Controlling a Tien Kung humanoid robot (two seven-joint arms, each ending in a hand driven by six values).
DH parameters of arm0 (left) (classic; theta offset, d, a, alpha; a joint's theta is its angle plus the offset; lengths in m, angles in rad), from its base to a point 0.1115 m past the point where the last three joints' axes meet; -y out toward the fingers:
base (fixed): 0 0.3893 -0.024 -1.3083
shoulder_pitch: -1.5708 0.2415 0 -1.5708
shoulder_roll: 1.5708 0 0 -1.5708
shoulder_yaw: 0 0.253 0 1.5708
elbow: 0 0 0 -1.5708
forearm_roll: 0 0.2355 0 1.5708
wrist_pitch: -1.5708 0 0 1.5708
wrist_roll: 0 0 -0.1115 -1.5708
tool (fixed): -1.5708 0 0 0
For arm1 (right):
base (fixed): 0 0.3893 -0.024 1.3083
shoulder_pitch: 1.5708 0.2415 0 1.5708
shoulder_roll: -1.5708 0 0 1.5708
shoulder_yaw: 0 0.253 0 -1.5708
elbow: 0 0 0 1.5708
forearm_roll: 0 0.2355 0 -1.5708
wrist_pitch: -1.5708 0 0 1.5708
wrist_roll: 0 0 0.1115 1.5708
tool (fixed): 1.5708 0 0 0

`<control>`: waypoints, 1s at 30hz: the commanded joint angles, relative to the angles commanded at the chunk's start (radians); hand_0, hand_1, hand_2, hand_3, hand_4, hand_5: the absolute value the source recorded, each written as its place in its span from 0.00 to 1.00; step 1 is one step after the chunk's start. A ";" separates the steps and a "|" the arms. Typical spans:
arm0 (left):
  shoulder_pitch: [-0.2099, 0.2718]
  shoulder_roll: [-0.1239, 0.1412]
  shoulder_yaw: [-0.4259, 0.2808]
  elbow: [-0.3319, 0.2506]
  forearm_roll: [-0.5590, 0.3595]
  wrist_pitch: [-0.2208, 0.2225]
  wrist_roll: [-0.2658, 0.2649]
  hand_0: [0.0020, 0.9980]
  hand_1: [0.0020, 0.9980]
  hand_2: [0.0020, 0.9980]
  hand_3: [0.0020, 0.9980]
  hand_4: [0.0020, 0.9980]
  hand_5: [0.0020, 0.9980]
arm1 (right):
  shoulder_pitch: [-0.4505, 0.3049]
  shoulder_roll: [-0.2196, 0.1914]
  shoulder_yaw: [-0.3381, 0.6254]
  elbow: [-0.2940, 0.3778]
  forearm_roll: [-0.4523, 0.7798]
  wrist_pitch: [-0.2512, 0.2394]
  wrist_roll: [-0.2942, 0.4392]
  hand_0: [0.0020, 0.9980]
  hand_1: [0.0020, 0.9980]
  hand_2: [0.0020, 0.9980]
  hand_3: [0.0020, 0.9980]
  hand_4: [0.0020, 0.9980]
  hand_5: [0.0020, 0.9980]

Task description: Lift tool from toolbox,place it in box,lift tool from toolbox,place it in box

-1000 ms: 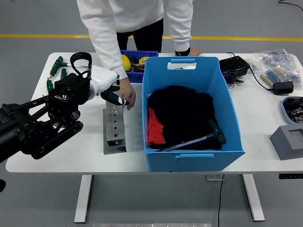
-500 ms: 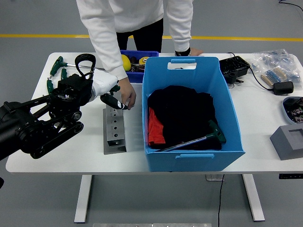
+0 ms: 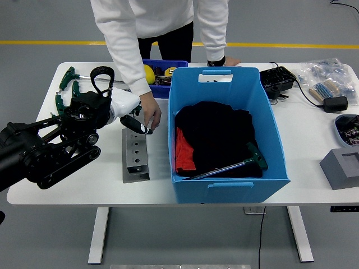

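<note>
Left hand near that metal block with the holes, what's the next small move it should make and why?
Probably pause, or ease back slightly. The left hand sits at the far end of the metal block, where the person's hand is right beside its fingers. One green-handled tool already lies in the blue box; others lie on the table behind the hand.

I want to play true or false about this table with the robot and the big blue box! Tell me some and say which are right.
1. A green-handled tool lies inside the blue box. True.
2. The blue box is empty. False: it holds dark cloth and the tool.
3. The left robot hand is over the metal block. True, near its far end.
4. The person's hand is inside the blue box. False: it is beside the metal block, outside the box.
5. The metal block has holes along its top. True.
</note>
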 joint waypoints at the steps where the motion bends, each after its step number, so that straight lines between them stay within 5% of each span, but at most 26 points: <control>1: -0.001 -0.001 0.001 0.002 0.001 0.000 0.000 0.70 0.61 0.63 0.61 0.97 0.82 | 0.000 0.000 -0.001 0.000 0.000 0.000 0.000 0.70 0.66 0.74 0.60 0.86 0.78; 30: -0.058 -0.028 0.059 0.072 -0.035 -0.004 -0.023 0.70 0.51 0.43 0.48 0.98 0.83 | 0.008 -0.005 0.014 0.000 -0.012 0.002 0.000 0.70 0.66 0.74 0.61 0.86 0.77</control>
